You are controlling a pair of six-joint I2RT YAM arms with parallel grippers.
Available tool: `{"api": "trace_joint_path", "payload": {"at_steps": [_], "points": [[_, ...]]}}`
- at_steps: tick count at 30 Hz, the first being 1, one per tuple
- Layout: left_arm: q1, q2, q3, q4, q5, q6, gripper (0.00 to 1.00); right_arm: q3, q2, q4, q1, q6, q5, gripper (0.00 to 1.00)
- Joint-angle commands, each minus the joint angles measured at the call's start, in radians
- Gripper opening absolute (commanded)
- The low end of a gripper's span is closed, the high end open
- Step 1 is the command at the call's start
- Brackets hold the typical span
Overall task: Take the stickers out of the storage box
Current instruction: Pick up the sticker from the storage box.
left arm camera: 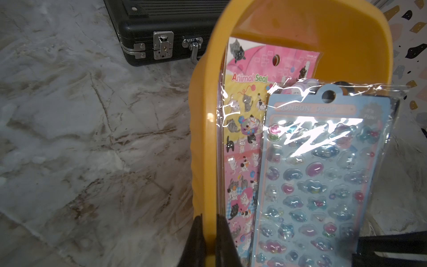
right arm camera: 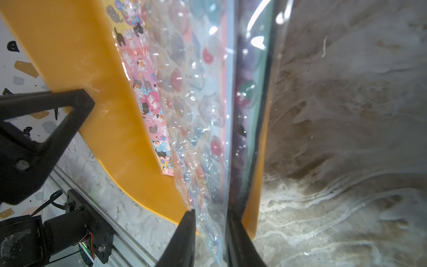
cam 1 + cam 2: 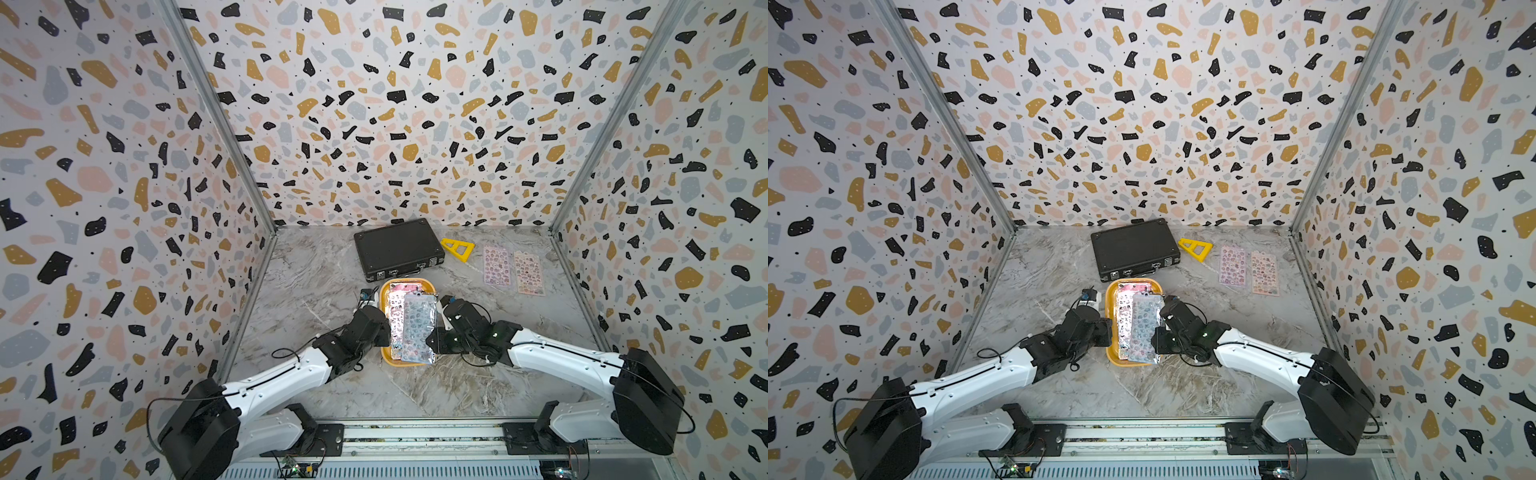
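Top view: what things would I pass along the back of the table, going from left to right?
In a top view: black briefcase → yellow triangle ruler → purple sticker sheet → pink sticker sheet.

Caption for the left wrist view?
Left gripper clamps the box rim; blue sheet overlaps cat sheet, briefcase beyond.

Stickers (image 3: 411, 328) in box (image 3: 409, 283) — briefcase (image 3: 397, 249) behind.
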Motion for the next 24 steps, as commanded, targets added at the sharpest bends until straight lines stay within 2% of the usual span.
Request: {"api": "trace_joint_path", "payload": {"at_steps": [1,6,10,24], "points": [[-0.003,0.001,0.039,0.044,0.001,-0.008,0.00,0.036,0.000,0.028,0.000,0.002,-0.036,0.25],[-0.002,0.002,0.041,0.044,0.004,-0.007,0.00,0.021,0.015,0.086,0.001,0.014,-0.069,0.24],[-0.003,0.005,0.041,0.046,0.006,-0.007,0.00,-0.009,0.042,0.201,0.000,0.028,-0.096,0.24],[-0.002,0.010,0.039,0.050,0.006,-0.008,0.00,-0.059,0.111,0.430,0.007,0.054,-0.110,0.24]]}}
